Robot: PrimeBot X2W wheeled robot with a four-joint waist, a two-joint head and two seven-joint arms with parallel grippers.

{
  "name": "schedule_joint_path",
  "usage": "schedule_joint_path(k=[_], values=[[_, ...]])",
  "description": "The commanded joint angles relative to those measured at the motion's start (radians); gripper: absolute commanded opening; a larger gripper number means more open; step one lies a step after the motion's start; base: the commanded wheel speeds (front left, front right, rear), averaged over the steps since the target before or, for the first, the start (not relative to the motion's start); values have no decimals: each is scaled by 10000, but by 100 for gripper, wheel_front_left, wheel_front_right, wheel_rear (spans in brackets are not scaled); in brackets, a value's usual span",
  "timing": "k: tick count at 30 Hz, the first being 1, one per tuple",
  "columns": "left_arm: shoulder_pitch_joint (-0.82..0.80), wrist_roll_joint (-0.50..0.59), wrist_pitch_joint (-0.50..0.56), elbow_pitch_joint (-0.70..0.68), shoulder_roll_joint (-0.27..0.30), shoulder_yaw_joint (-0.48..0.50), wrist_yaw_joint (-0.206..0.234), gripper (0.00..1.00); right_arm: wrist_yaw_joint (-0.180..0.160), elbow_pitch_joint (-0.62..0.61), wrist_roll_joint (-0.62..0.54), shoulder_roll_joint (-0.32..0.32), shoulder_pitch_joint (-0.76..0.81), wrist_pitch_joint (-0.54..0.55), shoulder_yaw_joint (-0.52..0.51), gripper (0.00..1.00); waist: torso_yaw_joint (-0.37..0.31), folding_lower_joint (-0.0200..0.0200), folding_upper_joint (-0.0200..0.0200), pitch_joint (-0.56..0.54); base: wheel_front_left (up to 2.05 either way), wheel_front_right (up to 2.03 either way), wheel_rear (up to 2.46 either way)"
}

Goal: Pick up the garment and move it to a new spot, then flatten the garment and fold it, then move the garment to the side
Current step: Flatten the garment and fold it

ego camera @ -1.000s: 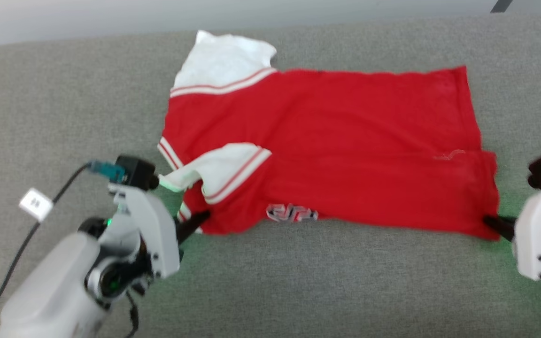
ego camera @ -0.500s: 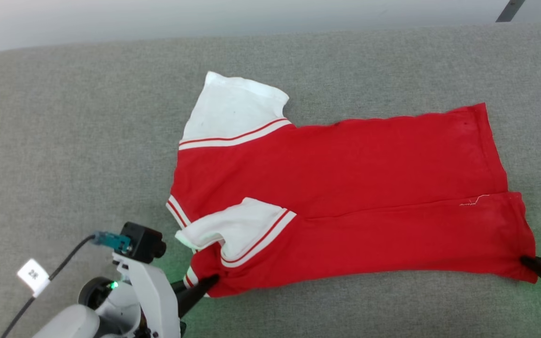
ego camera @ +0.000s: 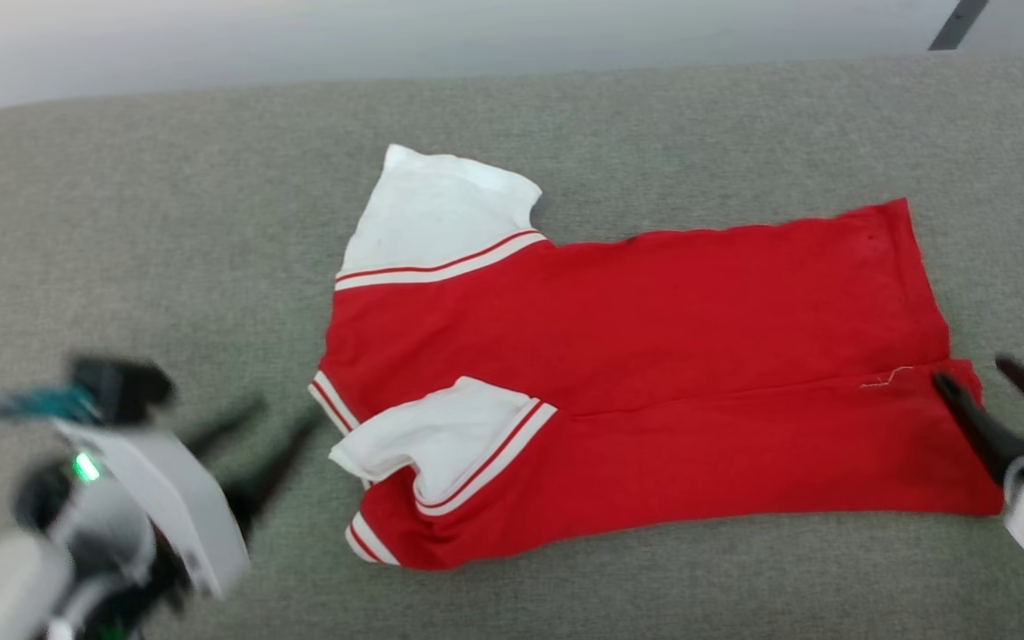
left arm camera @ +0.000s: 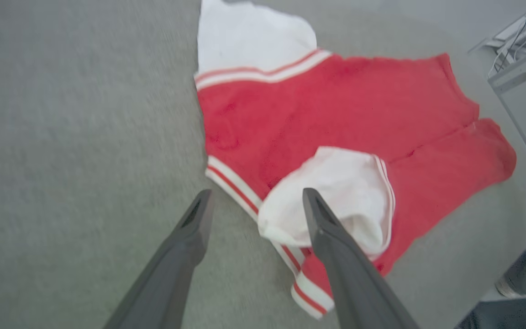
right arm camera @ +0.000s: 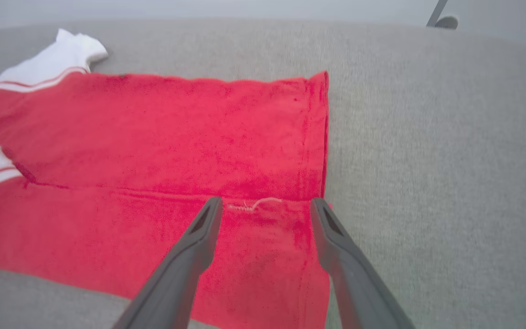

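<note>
The garment (ego camera: 654,356) lies flat on the grey bench (ego camera: 121,222), long axis running left to right: white sleeves at the left, hem (ego camera: 916,276) at the right. Its near long side is doubled over onto the body, with the near sleeve (ego camera: 441,436) on top. The far sleeve (ego camera: 441,209) sticks out at the far left corner.

The left claw (ego camera: 285,412) hovers wide open and empty just left of the garment's near left corner, apart from the cloth. In its wrist view the near sleeve lies just ahead. The right claw (ego camera: 970,369) is likewise spread wide with nothing in it, over the near right corner of the hem. One finger is above red cloth and the other is past the edge; I cannot tell if it touches.

Each arm sits at its own end of the long axis, left nearer the sleeves and right nearer the hem. The far long side looks like the next to fold, and it lies across the garment's width from both claws.
</note>
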Motion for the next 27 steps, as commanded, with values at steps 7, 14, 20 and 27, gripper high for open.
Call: schedule_joint_path(k=[7, 14, 20, 27], values=[[-2870, 1160, -1353, 1413, -778, 716, 294, 100, -9, -81, -1080, 1324, -1175, -2037, -206, 100, -778, 0, 0, 662, 0, 0, 0], [-5886, 1476, -644, 4228, -953, 484, -581, 100, -9, 178, -1060, 2061, -1874, -3154, 102, 100, -1987, 0, 0, 1624, 0, 0, 0], [-7447, 1641, 1600, 6600, -688, -323, -1127, 100, -9, 537, -919, 2214, -1989, -3611, 542, 100, -2954, 0, 0, 2158, 0, 0, 0], [-8235, 1188, 4188, 7777, -317, -749, -1449, 100, -9, 626, -684, 2062, -1876, -3769, 708, 100, -3508, 0, 0, 2268, 0, 0, 0]])
